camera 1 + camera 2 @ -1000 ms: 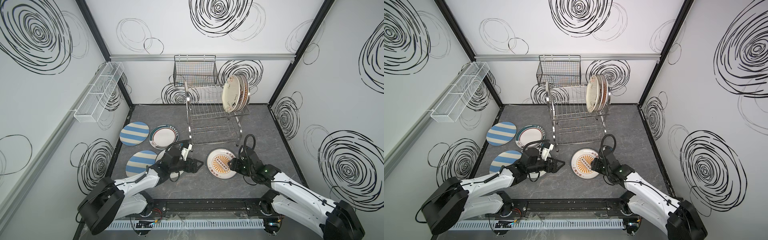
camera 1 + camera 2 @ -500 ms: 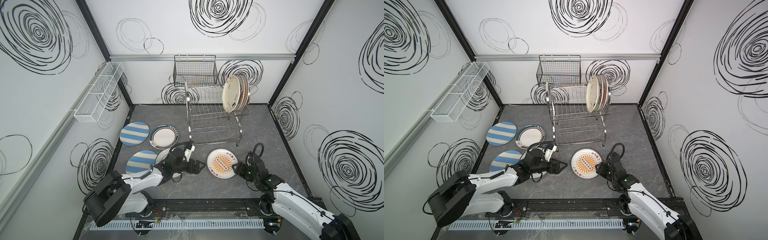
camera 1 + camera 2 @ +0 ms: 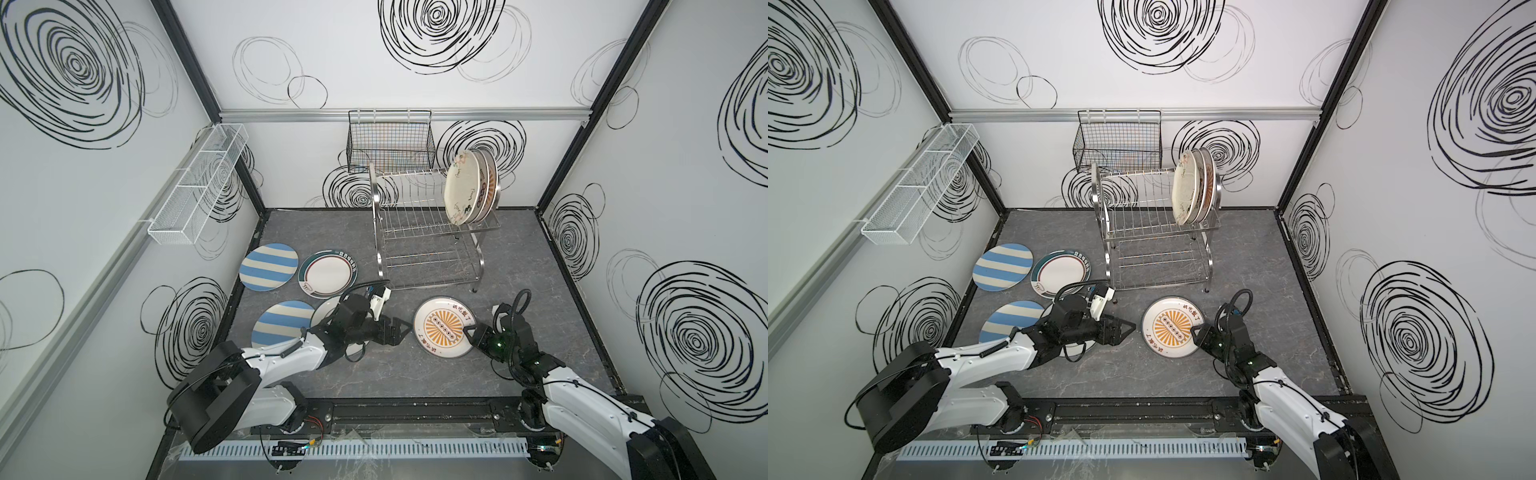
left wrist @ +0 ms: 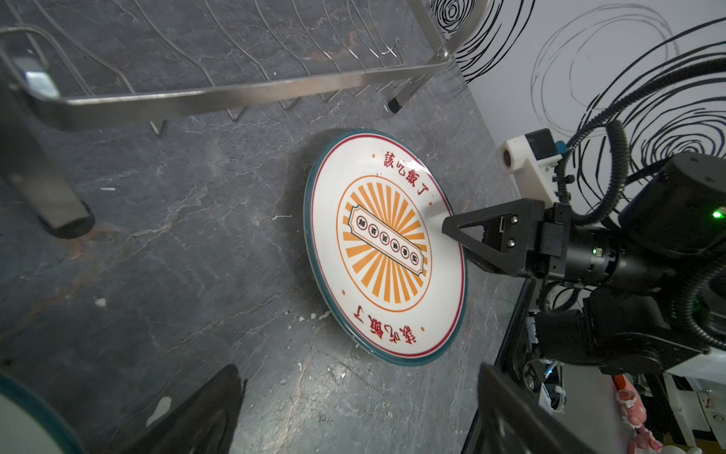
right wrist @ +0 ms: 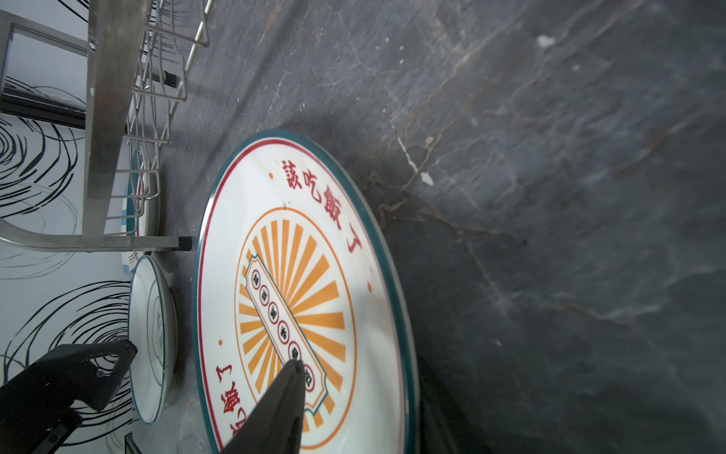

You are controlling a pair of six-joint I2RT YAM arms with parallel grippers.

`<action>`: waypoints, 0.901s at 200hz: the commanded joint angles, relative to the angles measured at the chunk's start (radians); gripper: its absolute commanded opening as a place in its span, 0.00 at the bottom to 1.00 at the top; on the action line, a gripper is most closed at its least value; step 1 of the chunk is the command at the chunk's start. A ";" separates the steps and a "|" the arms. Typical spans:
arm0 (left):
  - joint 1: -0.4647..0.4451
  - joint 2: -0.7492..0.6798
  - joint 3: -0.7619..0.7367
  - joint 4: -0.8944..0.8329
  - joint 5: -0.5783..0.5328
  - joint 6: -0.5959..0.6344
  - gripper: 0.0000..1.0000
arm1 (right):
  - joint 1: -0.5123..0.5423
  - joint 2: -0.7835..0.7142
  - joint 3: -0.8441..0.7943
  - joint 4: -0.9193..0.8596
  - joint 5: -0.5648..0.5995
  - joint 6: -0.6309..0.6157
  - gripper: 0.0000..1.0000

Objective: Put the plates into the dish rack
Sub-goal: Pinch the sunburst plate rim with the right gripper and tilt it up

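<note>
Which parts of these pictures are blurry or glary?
Left wrist view: sunburst plate sharp, near dish rack leg blurred. Right wrist view: dark finger over the plate soft, pale sheen on the plate. Both top views: crisp, though black corner posts splay outward.

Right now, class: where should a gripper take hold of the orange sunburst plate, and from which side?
Pinch the rim nearest the right gripper, coming in low from that side, one finger above, one below. The sunburst plate lies flat and face up, so only its upturned edge is graspable.
</note>
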 commanded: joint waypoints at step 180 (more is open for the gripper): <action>0.012 -0.076 0.094 -0.156 -0.078 0.079 0.96 | -0.045 0.068 0.027 -0.040 -0.018 -0.034 0.03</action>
